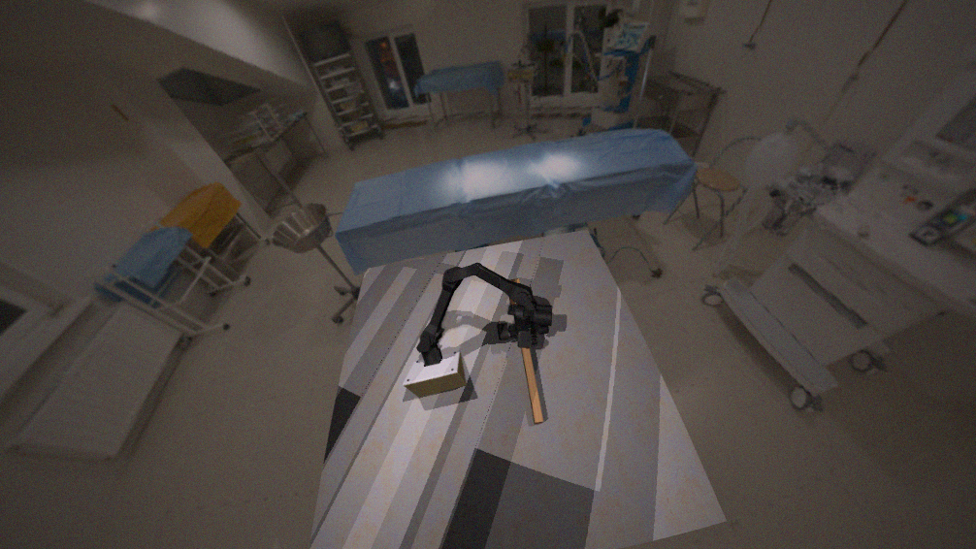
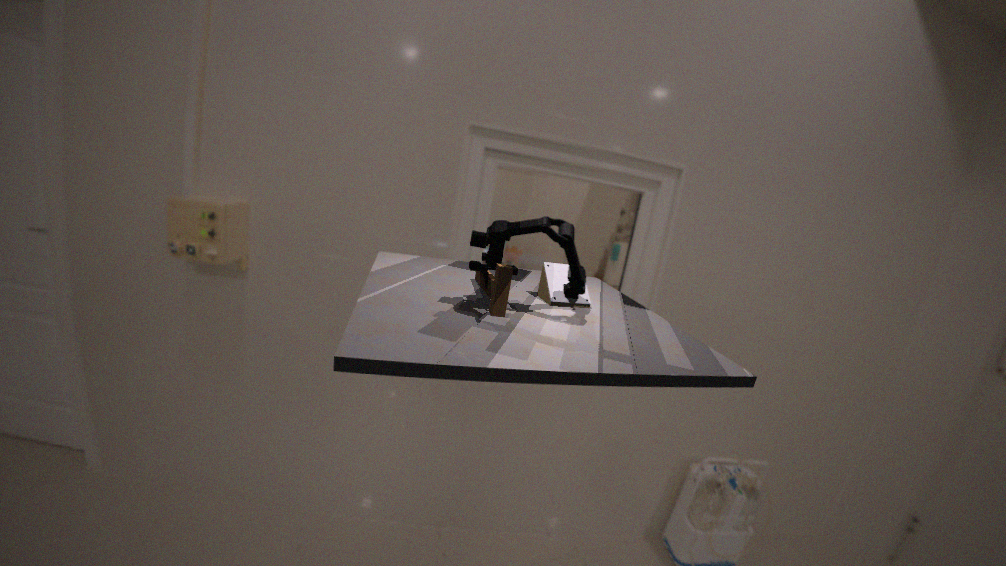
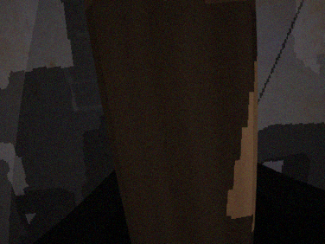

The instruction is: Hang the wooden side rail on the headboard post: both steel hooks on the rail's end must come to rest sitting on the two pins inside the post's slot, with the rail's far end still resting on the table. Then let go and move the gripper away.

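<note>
Dim clinic room, striped tabletop (image 1: 587,436) | jaws clamped on wooden side rail (image 1: 531,382) | step: gripping | next: steer hooked end toward 12 o'clock post slot

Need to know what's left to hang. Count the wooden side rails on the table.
1. The single wooden side rail lies along the table to the right of the arm's base, its upper stretch under the hand, which is shut on it. None other shows.
</note>
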Motion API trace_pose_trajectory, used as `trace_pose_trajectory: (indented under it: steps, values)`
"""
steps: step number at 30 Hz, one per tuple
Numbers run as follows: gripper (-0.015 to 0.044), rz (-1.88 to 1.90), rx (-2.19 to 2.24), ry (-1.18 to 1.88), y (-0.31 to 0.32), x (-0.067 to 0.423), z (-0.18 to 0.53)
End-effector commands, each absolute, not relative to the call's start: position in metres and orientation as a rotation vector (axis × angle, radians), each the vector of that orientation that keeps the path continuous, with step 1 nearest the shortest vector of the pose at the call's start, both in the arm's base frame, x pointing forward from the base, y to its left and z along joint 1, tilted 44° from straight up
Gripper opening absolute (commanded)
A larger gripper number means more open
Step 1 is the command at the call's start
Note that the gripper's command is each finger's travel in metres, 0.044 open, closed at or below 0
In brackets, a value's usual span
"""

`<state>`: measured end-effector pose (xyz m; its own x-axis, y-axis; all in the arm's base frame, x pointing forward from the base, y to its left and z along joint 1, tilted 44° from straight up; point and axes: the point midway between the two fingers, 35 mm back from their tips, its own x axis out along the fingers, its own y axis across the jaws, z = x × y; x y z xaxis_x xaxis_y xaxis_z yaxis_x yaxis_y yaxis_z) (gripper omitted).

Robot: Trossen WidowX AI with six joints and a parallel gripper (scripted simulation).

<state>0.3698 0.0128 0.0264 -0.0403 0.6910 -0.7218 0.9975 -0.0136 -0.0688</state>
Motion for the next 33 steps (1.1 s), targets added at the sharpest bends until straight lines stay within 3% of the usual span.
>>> trace_pose_trajectory:
  steps: [1, 33]
  values:
    - [0.0000, -0.822, 1.760, 1.773, 0.0120, 0.3699, 0.0286]
    - [0.0000, -0.822, 1.761, 1.773, 0.0146, 0.3702, 0.0308]
